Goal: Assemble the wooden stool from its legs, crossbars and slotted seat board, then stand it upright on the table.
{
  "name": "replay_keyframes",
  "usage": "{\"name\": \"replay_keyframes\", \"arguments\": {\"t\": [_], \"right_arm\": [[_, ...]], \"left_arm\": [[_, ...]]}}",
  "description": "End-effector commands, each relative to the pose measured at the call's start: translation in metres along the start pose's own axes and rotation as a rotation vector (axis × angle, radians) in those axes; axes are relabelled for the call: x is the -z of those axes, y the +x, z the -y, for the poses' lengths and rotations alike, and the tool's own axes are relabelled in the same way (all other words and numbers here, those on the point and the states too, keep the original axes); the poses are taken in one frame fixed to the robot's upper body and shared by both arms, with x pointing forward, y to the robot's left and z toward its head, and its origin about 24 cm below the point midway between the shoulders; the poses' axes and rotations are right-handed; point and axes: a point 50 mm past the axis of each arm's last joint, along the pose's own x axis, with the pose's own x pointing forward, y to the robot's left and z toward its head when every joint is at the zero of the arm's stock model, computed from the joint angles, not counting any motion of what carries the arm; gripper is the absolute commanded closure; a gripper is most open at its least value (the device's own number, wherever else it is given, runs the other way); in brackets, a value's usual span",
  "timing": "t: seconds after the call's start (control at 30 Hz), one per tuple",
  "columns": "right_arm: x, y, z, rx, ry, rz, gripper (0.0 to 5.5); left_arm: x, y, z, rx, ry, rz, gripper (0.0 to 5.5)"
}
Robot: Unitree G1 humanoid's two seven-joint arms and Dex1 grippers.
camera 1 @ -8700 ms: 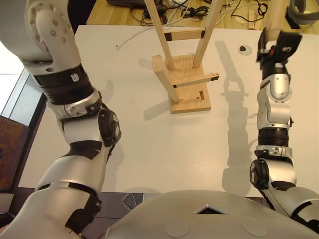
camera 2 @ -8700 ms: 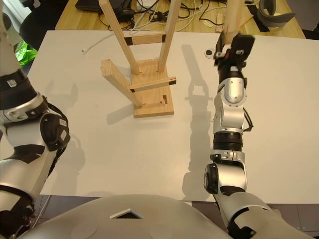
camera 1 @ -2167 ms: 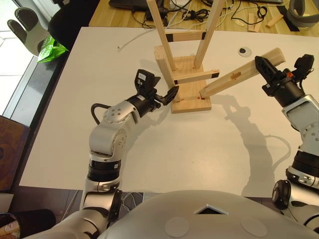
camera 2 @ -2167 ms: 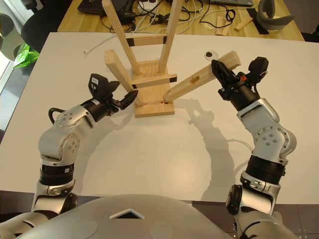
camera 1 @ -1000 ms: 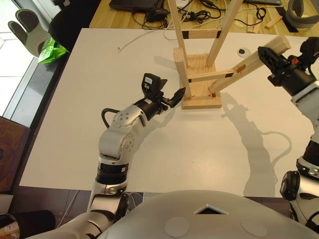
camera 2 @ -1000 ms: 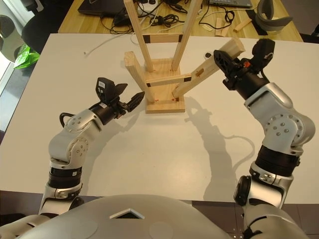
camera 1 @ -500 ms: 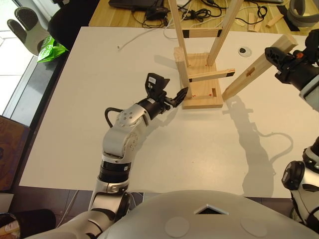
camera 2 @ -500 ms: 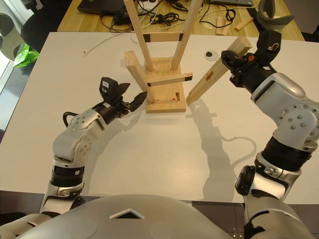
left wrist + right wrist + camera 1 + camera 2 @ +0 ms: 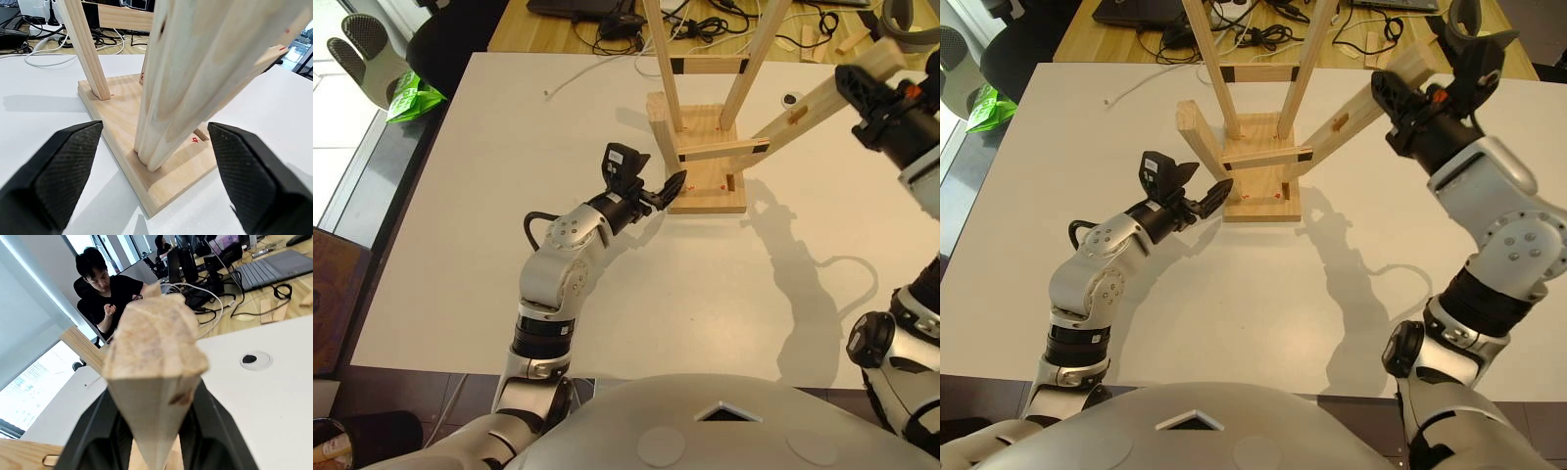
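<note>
The slotted seat board [image 9: 707, 201] lies flat on the white table, upside down, with two long legs [image 9: 663, 59] rising from its far side and a dark-tipped crossbar [image 9: 710, 66] between them. A third leg [image 9: 195, 63] stands at the near left corner, with a second crossbar [image 9: 720, 150] running right from it. My left gripper [image 9: 666, 186] is open, its fingers [image 9: 63, 171] either side of that corner leg without touching it. My right gripper [image 9: 869, 98] is shut on the upper end of a fourth leg [image 9: 798, 110], which slants down to the board's near right slot.
A small round disc [image 9: 790, 98] sits on the table right of the board, and a white cable [image 9: 573, 83] trails at the far left. A wooden desk with laptops and cables [image 9: 607, 20] stands behind. Open tabletop lies in front of the board.
The right gripper has risen and swung the slanted leg left; its lower end moved from right of the board to the board's right edge. The left gripper has come down, still open, to the corner leg.
</note>
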Motion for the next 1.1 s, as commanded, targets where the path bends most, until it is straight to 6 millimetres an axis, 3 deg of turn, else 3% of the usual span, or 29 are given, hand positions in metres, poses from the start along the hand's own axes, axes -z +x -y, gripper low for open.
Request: {"name": "replay_keyframes", "arguments": {"t": [0.03, 0.27, 0.53, 0.7, 0.9, 1.1], "right_arm": [[0.015, -0.005, 0.005, 0.035, 0.017, -0.016, 4.48], [0.024, -0.01, 0.021, 0.147, -0.017, -0.044, 4.48], [0.006, -0.003, 0.012, 0.341, -0.073, -0.116, 4.48], [0.001, -0.002, 0.009, 0.344, -0.123, -0.151, 4.48], [0.02, -0.006, 0.019, 0.302, -0.439, -0.234, 4.46], [0.02, -0.001, 0.033, 0.243, -0.473, -0.249, 4.4]], "left_arm": [[-0.001, 0.0, -0.003, -0.018, 0.011, -0.001, 1.53], [-0.002, 0.0, -0.004, -0.014, 0.012, 0.001, 1.53], [-0.001, 0.001, -0.003, -0.017, 0.007, 0.003, 1.53], [-0.001, 0.002, -0.001, -0.018, 0.003, 0.008, 1.53], [-0.002, 0.002, -0.003, -0.017, 0.009, 0.012, 1.53], [-0.005, 0.003, -0.003, -0.008, 0.019, 0.013, 1.53]]}}
